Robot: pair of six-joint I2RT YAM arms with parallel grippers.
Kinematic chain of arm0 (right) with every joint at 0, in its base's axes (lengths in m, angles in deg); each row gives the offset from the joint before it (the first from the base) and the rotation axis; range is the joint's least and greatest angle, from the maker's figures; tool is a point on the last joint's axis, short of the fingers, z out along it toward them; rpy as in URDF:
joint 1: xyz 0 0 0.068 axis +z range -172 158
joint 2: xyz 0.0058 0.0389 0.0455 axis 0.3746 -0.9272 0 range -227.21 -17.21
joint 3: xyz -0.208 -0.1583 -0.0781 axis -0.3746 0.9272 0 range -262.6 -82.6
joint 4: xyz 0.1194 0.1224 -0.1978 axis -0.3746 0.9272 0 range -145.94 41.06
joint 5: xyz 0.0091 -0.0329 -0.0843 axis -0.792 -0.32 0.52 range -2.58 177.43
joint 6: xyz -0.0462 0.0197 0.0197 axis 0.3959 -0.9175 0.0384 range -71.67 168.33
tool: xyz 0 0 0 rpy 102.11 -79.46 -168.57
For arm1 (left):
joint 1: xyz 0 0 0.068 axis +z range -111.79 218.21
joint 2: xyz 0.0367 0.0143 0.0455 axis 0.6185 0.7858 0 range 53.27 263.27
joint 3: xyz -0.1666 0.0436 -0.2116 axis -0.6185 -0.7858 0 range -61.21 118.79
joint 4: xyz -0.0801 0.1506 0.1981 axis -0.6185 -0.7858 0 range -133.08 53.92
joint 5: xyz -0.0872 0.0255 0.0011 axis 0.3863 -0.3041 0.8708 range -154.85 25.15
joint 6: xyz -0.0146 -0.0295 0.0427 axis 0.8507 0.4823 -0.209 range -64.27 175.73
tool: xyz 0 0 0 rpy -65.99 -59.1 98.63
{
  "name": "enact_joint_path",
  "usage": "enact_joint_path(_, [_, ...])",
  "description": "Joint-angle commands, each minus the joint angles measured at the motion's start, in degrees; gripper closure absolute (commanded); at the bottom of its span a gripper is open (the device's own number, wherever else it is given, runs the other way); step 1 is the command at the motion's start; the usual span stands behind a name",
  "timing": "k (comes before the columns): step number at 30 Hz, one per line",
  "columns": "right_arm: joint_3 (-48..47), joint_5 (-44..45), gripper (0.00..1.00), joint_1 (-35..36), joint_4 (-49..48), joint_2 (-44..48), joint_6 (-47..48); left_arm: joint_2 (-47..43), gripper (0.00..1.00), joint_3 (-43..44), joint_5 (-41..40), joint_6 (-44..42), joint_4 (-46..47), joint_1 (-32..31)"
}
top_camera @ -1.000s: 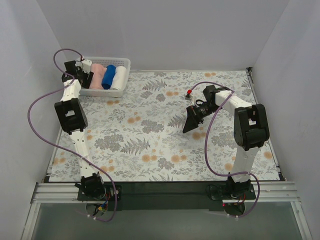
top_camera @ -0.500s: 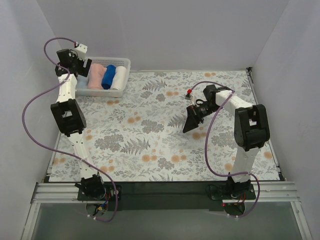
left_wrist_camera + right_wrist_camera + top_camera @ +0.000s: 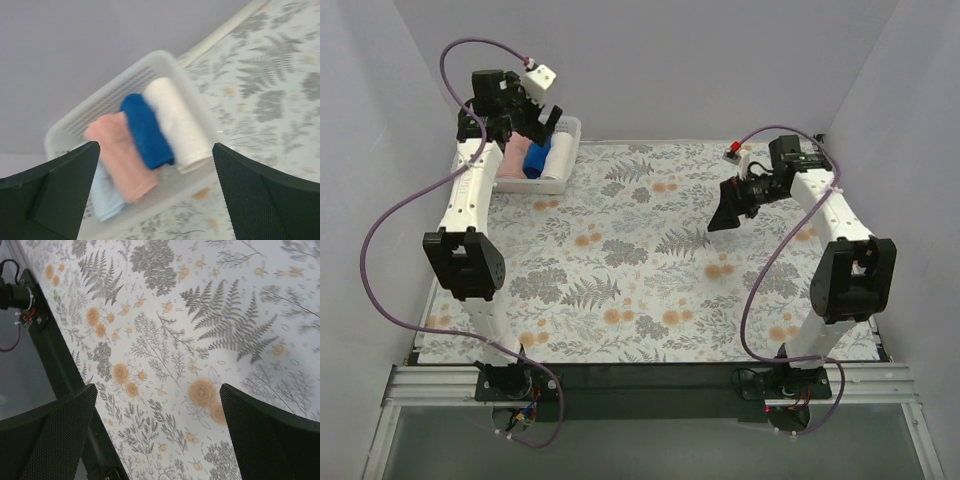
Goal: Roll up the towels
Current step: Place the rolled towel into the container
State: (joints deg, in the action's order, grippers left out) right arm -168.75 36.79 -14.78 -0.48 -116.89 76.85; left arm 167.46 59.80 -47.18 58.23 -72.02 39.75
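Observation:
Both towels lie rolled side by side in the white basket [image 3: 150,62] at the far left corner. The salmon-pink towel [image 3: 120,155] sits beside the light sky-blue towel [image 3: 105,197], which is at the basket's outer end. In the top view only the pink one [image 3: 512,158] shows. My left gripper [image 3: 155,146] hangs open and empty above the basket [image 3: 552,180], raised high [image 3: 548,122]. My right gripper [image 3: 725,212] is open over the bare flowered cloth at the right, nothing between its fingers [image 3: 157,387].
A dark royal-blue roll [image 3: 147,130] and a white roll [image 3: 177,122] share the basket next to the pink towel. The flowered tablecloth [image 3: 640,260] covers the table. Grey walls stand on three sides. The table's dark front edge [image 3: 55,360] shows in the right wrist view.
My left arm has lifted up out of the basket and its jaws have spread wide, leaving the towels there. The right arm has risen and swung toward the far right.

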Motion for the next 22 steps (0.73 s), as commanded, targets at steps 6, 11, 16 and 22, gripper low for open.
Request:
enact_joint_path(6, [3.4, 18.5, 0.01, -4.6, -4.9, 11.3, -9.0, -15.5, 0.08, -19.9, 3.4, 7.9, -7.7, -9.4])
enact_joint_path(11, [16.6, 22.3, 0.01, -4.6, -10.3, 19.2, -10.1, -22.2, 0.08, -37.3, 4.5, 10.1, -6.5, -11.6])
enact_joint_path(16, [25.7, 22.2, 0.01, -4.6, -14.1, 23.9, -10.8, -30.2, 0.07, -49.1, 4.0, 12.0, -3.2, -12.4])
enact_joint_path(22, [28.8, 22.2, 0.01, -4.6, -15.1, 26.9, -11.2, -33.6, 0.07, -52.1, 3.3, 13.1, -3.3, -12.5])
